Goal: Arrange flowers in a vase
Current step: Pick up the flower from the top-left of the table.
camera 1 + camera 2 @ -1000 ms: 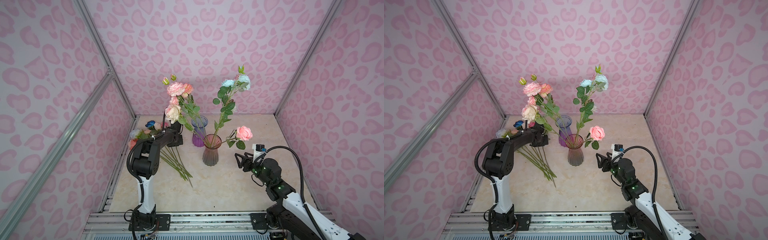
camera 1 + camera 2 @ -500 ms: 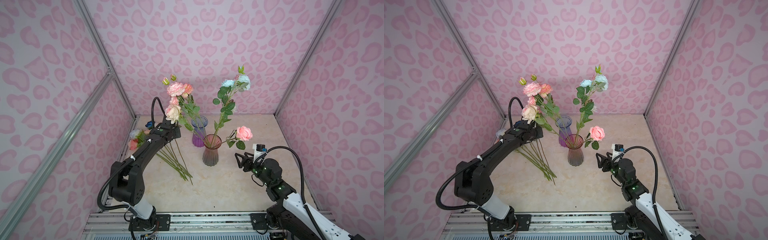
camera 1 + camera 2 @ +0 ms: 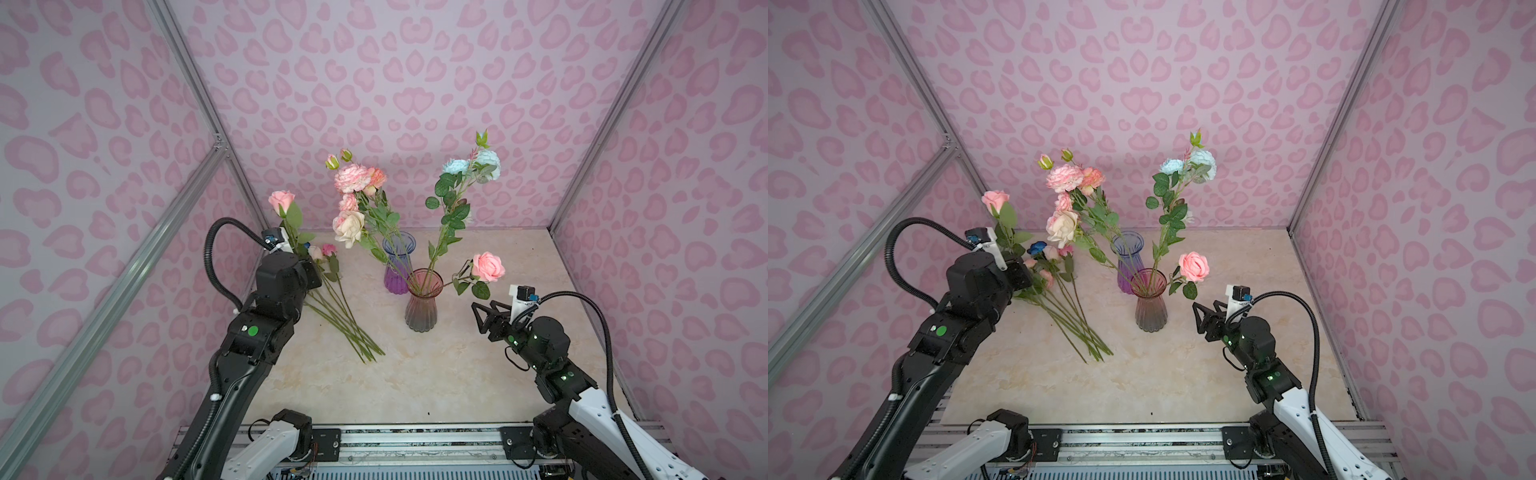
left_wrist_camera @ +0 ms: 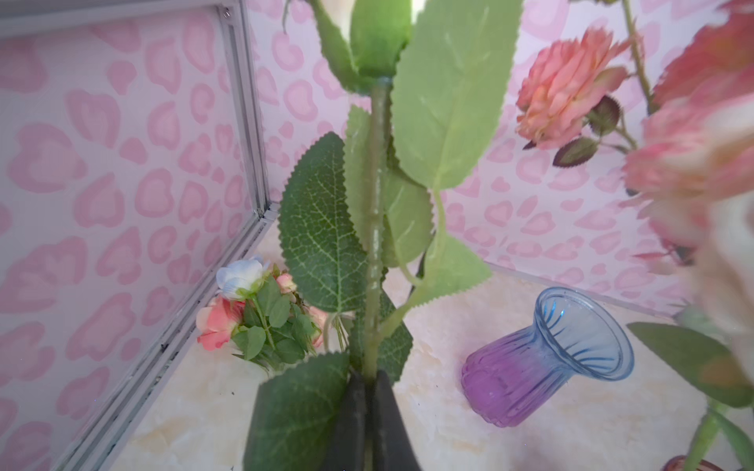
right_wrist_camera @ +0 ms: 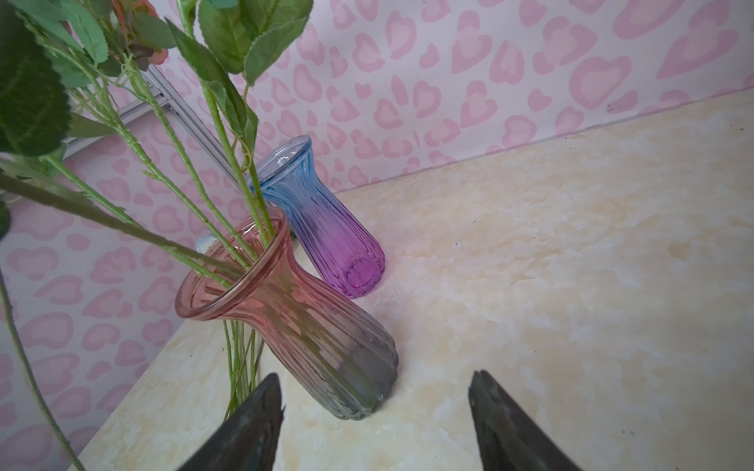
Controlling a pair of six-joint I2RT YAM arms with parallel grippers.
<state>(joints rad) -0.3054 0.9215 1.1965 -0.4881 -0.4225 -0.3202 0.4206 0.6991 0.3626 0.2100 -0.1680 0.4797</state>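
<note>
In both top views the left jaws are shut on the stem of a pink rose (image 3: pixel 281 200). It stands up at the left of the frame. Loose flowers (image 3: pixel 345 320) lie on the tabletop (image 3: pixel 415 374) beside that arm. In the middle, a pink vase (image 3: pixel 420 307) holds more flowers, and a blue and purple vase (image 3: pixel 397 266) stands just behind it. The right jaws, at the right, are partly open and hold nothing.

In the left wrist view, the black jaws at the bottom pinch the rose's green stem.

In the right wrist view, the two jaws stand apart at the bottom, with the pink vase just past them.
</note>
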